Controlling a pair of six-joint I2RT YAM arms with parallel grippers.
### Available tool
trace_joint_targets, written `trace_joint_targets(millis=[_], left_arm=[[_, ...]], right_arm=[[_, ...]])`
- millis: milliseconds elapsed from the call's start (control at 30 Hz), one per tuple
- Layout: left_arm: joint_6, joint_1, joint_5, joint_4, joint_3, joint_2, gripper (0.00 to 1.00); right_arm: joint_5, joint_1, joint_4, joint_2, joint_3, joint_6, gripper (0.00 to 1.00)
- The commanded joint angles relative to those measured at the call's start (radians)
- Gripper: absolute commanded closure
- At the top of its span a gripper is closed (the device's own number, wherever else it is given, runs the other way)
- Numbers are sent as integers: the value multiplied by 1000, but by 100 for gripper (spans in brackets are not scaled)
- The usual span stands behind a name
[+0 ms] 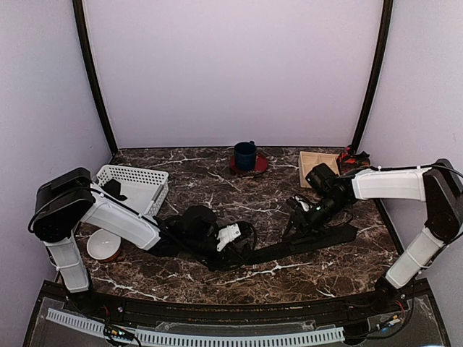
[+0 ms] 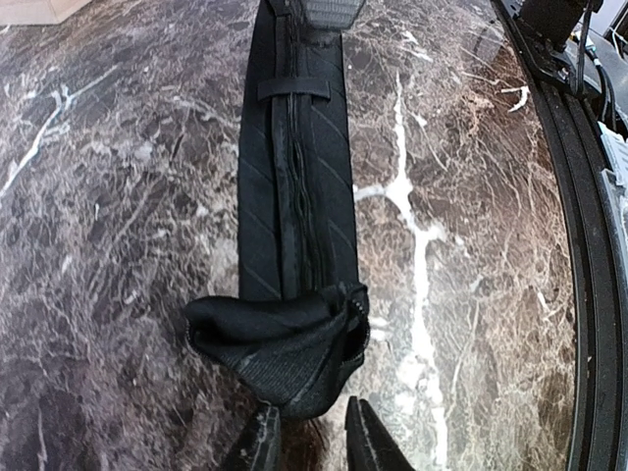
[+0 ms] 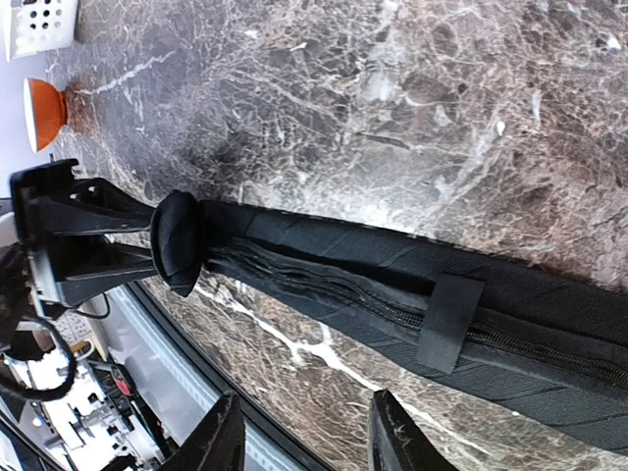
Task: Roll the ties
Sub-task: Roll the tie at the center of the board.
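- One tie (image 1: pixel 304 246) lay flat on the table (image 1: pixel 217 173), seam side up. It reached from the middle of the table toward the robot's right.
- Its long axis ran straight ahead from the left pincer (image 2: pixel 312 434). Any rolling would therefore travel along that line, toward the right arm.
- The rolled end (image 2: pixel 280 348) sat just ahead of the left fingertips as a small, loose, lopsided coil. Dark cloth showed between the two fingers, which stood close together. I judged them to be nipping the coil's near edge.
- The right pincer (image 3: pixel 306 432) hung above the wider stretch of the tie, near the band (image 3: pixel 446 319) sewn across the back. Its fingers were spread with nothing between them, and neither touched the cloth.
- The left arm was the nearer one to the coil, while the right arm was well along the strip from it.
- The coming move seemed to hinge on keeping the coil square to the strip. The coil sat slightly askew, so the roll could have wandered off to one side.
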Motion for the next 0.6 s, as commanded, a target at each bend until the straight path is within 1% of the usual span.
trace_joint_targets(millis=[0,67,233,433,567], left_arm=[[-55,-6,-17,62,-57,-47,74],[-71,-6,-33,83,-75,-64,74],[-52,-7,-21,39,-54,-45,73],[-51,-7,-6,37,-30,-45,73],[-30,-7,-16,24,19,-40,73]], right_arm=[[-16,0,27,-11,19,45,55],[-31,0,46,6,46,56,54],[-74,3,113,89,72,89,55],[-112,47,217,133,88,172,56],[-137,79,278,152,86,210,58]])
